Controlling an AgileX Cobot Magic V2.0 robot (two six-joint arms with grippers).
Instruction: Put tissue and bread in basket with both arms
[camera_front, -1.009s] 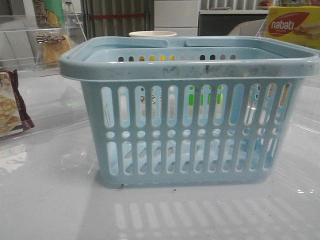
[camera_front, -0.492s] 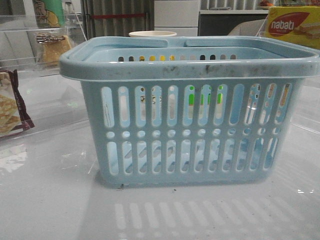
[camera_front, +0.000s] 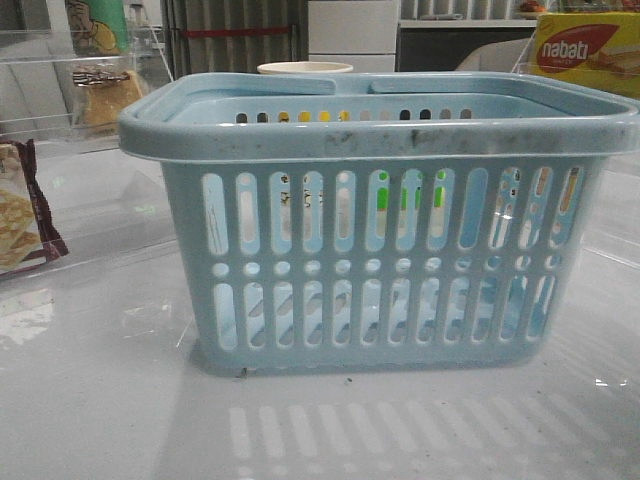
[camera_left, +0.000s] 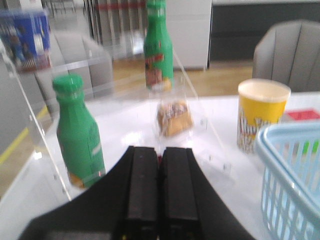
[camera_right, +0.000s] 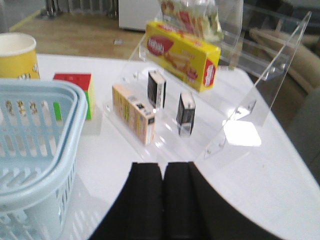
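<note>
The left pincer (camera_left: 160, 187) is pressed together, empty, facing the bread (camera_left: 174, 118) on the clear rack. The basket (camera_front: 380, 140) sits mid-table (camera_front: 100, 400). The right pincer (camera_right: 163, 200) is closed, empty, facing two upright tissue packs (camera_right: 156, 88).

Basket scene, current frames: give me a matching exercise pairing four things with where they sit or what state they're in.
Things:
1. bread
2. nabati box
3. basket
4. left hand

Descriptions:
A. shut, holding nothing
B. on the clear stand's upper step, above two dark packs
C. on a clear shelf below a green bottle
D. centre of the table, neither task item visible inside

Pairs: 1-C, 2-B, 3-D, 4-A
</note>
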